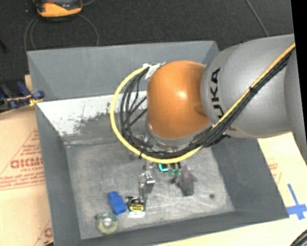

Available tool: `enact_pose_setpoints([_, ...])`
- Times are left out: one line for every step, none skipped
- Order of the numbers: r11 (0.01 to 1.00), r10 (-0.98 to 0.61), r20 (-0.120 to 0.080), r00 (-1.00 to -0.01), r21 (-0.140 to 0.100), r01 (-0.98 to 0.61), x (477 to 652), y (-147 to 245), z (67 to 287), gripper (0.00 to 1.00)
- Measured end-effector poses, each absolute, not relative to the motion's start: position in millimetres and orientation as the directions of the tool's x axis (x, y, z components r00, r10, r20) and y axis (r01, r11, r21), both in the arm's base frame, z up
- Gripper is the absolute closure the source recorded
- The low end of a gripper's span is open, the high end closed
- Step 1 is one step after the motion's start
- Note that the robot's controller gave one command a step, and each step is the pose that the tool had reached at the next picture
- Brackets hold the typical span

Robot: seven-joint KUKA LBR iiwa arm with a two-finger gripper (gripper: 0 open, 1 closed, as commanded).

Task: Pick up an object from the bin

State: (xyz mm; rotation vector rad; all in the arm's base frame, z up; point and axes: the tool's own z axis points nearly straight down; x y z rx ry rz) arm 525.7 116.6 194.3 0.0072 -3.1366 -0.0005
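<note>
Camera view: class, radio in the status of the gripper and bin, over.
Gripper open, low in bin, nothing between fingers. Blue block and yellow-black piece nearest, toward view's left, untouched. Nothing blocking them.

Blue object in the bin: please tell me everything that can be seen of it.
The blue object is a small oblong block, plain bright blue, plastic by its look. It lies flat and slantwise on the bin floor, front left. A yellow-and-black thing lies close at its right, a pale round thing below-left; contact is unclear. The open gripper is beside it, not round it.
</note>
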Motion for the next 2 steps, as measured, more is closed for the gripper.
enact_pose_setpoints([0.895, -0.445, -0.011, -0.895, -0.002, -0.445, 513.2, 93, 73, 0.00])
enact_pose_setpoints([0.994, -0.112, -0.006, -0.994, 0.004, -0.112, 503.7, 157, 79, 0.00])
